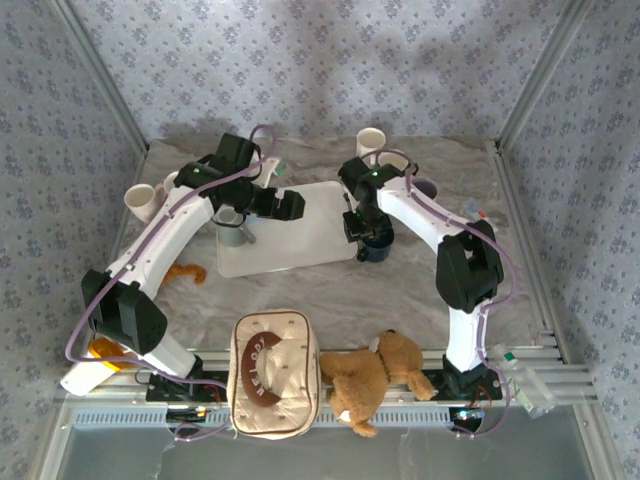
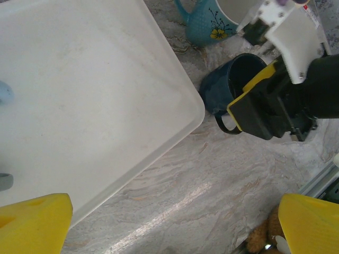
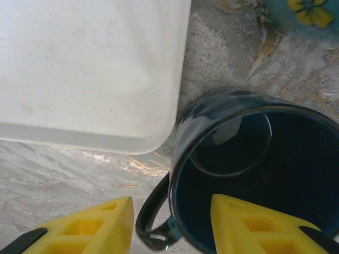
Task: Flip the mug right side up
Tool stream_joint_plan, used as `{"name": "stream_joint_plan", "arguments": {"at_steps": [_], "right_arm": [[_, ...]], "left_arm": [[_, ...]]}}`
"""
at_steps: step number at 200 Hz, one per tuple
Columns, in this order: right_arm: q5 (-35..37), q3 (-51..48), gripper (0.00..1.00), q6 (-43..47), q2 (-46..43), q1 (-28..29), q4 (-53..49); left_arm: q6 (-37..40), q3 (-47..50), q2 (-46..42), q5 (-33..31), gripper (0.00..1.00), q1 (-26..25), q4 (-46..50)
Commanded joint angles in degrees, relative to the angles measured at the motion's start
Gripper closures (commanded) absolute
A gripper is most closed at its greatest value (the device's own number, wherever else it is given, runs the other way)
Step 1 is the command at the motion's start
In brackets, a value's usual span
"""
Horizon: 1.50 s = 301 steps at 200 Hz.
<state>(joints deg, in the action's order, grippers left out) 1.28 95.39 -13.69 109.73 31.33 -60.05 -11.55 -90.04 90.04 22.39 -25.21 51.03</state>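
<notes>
Top external shows the right arm (image 1: pixel 420 215) bent down at centre frame, right gripper (image 1: pixel 362 228) over the dark blue mug (image 1: pixel 377 246). The mug stands just off the white tray's (image 1: pixel 300 255) lower-right corner, mouth up, axis vertical. The fingers (image 3: pixel 85 227) straddle its rim beside the handle (image 3: pixel 151 217), parted and gripping nothing. The mug's base is hidden. The left gripper (image 2: pixel 175 211) gapes wide.

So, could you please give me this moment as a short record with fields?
mug: dark blue, mouth up, on the table beside the corner of the white tray
right claw: open, one finger inside the mug, the other outside by the handle
left claw: open, holding nothing, above the tray's edge
nearby: teal flowered mug, close to the blue one
task state: mug looks right side up
</notes>
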Motion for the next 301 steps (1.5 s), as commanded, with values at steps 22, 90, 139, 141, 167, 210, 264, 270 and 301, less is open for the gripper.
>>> {"name": "stream_joint_plan", "arguments": {"at_steps": [22,90,139,141,167,210,264,270,301], "right_arm": [[-0.95,-4.78,0.52,-4.09,-13.64,0.21,1.62],[-21.50,-31.27,0.36,-21.27,-38.03,-12.67,31.04],[-28.57,-38.74,0.00,-29.88,-44.24,-20.29,37.95],[-28.80,-38.78,0.00,-29.92,-44.30,-20.44,38.05],[-28.75,-38.88,0.00,-30.03,-45.08,-20.72,38.17],[-28.56,-39.30,0.00,-30.59,-45.31,-20.89,38.54],[-29.04,-40.10,0.00,-31.71,-44.65,-20.88,39.57],[-29.58,-40.11,0.00,-31.58,-44.54,-20.87,39.73],[-32.99,-41.79,0.00,-32.59,-44.65,-20.74,42.98]], "left_arm": [[1.25,-2.16,-1.88,-4.33,0.00,-0.25,1.94],[1.62,-0.85,-3.42,-15.26,0.00,-0.02,4.37],[-1.12,0.85,-3.52,-19.74,0.00,1.16,4.99],[-1.33,0.92,-3.48,-19.88,0.00,1.36,5.10],[-3.99,2.60,-2.94,-20.61,0.00,5.02,6.37],[-5.00,6.62,-3.13,-23.42,0.00,10.39,7.00],[-2.51,7.88,0.95,-23.29,0.03,13.88,4.18],[-2.32,7.61,1.79,-22.83,0.05,14.16,3.93],[-1.07,7.32,3.55,-23.00,0.08,15.98,2.13]]}}
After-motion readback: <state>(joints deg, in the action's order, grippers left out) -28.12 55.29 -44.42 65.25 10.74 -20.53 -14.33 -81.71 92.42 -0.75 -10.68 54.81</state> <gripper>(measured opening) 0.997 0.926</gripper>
